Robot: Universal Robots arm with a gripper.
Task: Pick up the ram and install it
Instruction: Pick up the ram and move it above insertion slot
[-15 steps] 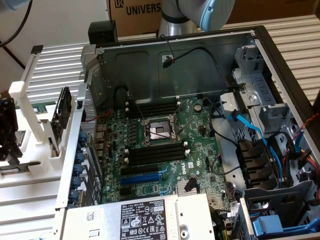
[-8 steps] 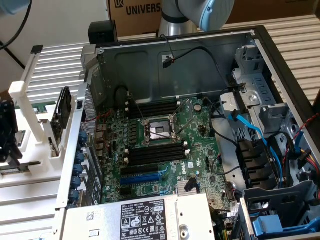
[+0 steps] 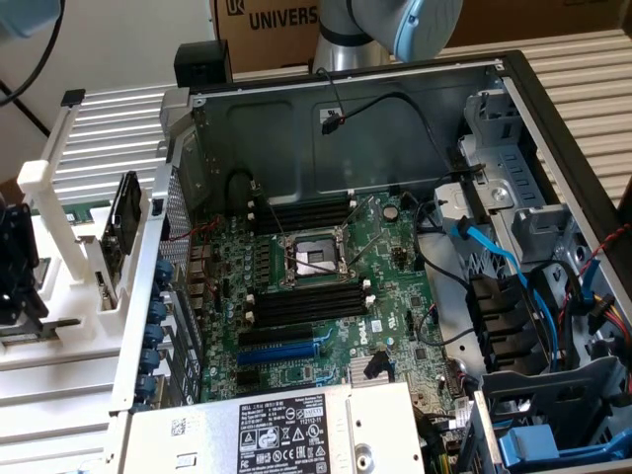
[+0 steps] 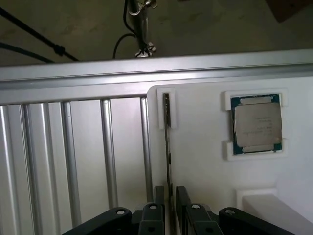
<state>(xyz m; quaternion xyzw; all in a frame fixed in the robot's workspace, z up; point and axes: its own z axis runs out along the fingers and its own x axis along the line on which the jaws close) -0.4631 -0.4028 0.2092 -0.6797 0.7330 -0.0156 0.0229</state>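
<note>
Now jaws (image 4: 169,196) straddle ram (image 4: 167,142) edge-on in white holder (image 4: 205,161), apparently not clenched yet. Risk: off-centre grip tilts stick, jams in holder.

My ribbed aluminium table (image 4: 73,161) carries a white fixture plate (image 4: 205,161) with a processor chip (image 4: 257,125) nested in it and the ram (image 4: 167,142) standing on edge; on the exterior view's right sits the open computer case (image 3: 415,118).
</note>
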